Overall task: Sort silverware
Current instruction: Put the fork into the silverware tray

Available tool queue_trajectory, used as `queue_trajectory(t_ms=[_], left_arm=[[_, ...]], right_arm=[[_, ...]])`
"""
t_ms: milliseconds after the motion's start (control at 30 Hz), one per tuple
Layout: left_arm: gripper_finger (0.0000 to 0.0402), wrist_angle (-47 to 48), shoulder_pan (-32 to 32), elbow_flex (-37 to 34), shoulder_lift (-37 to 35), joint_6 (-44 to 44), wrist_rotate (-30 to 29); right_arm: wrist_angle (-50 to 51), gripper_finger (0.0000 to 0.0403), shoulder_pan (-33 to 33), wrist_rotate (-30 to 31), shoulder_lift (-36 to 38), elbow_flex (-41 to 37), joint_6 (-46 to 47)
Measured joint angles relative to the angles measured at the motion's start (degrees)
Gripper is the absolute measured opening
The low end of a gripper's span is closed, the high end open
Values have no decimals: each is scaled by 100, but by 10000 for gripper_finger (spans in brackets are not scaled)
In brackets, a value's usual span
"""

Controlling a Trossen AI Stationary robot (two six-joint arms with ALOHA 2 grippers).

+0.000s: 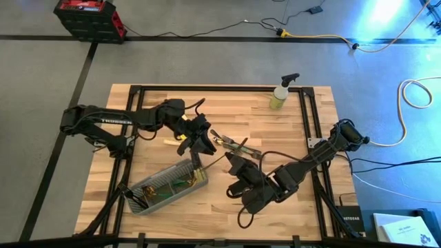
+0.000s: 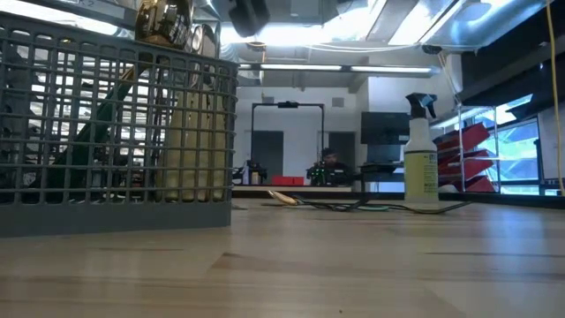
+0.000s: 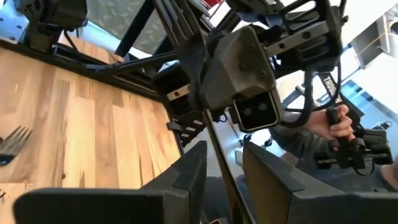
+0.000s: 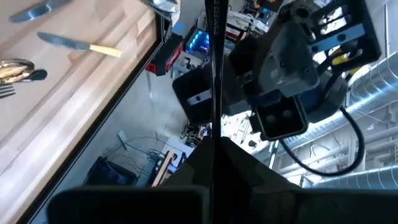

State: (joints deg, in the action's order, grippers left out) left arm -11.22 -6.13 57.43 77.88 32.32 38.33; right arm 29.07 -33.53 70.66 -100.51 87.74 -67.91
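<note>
High view: both hands meet mid-bench over loose silverware (image 1: pixel 231 142).
Right hand (image 4: pixel 213 146): clamped on dark-handled piece (image 4: pixel 214 68).
Left hand (image 3: pixel 224 171): narrowly parted around that handle.

Left gripper (image 3: pixel 222 177) around a thin dark handle, facing the other arm

The left gripper's two dark fingers (image 3: pixel 186 174) stand slightly apart with a slim dark rod-like utensil handle (image 3: pixel 219 152) running up between them. Just beyond the handle hangs the other arm's dark wrist block with its small camera window (image 3: pixel 255 112). A silver-coloured fork head (image 3: pixel 13 142) lies on the pale wooden plank tabletop (image 3: pixel 93 130), well apart from the handle. Beyond the table edge, a person's hand (image 3: pixel 326 121) grips a black control handle (image 3: pixel 345 146).
</note>
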Motion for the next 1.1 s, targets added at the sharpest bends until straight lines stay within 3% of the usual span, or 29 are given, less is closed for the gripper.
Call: queue_trajectory(t_ms=[300, 1100], left_arm=[[89, -35, -4, 0, 326, 202, 216], [89, -438, -13, 0, 374, 333, 356]], right_arm=[[-159, 0, 147, -131, -2, -4, -157], [-294, 0, 335, -477, -2, -4, -789]])
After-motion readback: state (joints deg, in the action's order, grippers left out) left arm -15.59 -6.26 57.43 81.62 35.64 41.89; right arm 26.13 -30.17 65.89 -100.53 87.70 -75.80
